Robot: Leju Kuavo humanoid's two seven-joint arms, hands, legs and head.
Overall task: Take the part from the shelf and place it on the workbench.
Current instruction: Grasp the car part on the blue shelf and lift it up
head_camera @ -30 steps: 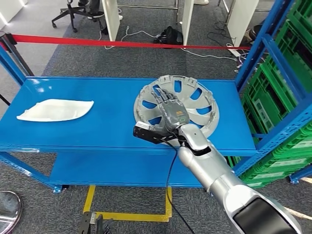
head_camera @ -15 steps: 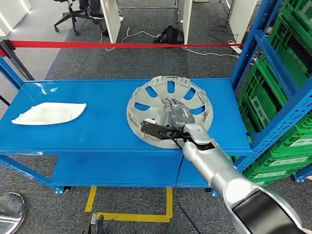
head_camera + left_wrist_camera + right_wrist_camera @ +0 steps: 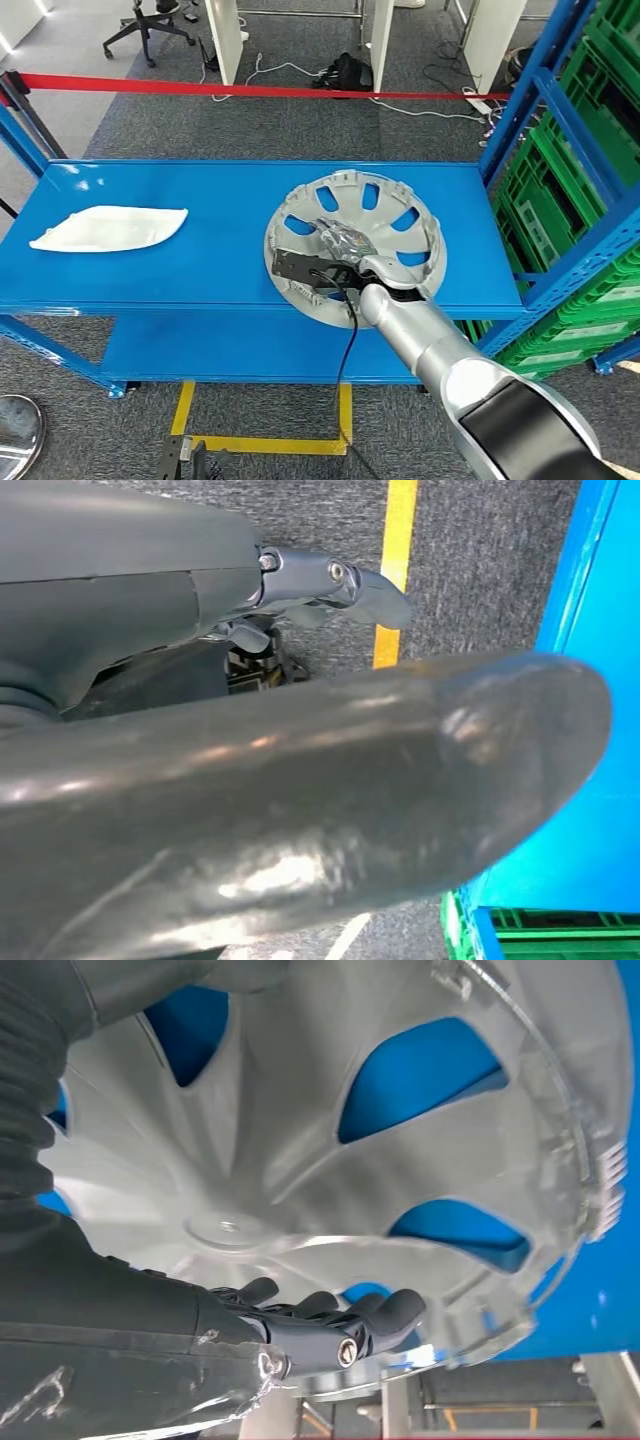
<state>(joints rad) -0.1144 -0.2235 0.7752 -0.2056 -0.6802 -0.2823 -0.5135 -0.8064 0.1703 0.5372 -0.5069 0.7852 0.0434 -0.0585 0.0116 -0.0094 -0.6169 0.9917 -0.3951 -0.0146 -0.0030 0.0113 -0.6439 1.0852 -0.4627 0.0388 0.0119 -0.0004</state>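
1. Wheel cover (image 3: 355, 245) lies flat on the blue shelf (image 3: 189, 260), near its front edge.
2. Right hand (image 3: 341, 243) has dropped lower onto the hub since a second ago; fingers (image 3: 355, 1315) curl against a spoke opening, grasp likely forming, no lift.
3. Left hand (image 3: 332, 580) hangs, fingers loosely curled, empty.
4. White panel (image 3: 106, 227) well apart.

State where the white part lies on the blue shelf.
In the head view, the white part lies flat at the left end of the blue shelf, well apart from the hubcap on the right half.
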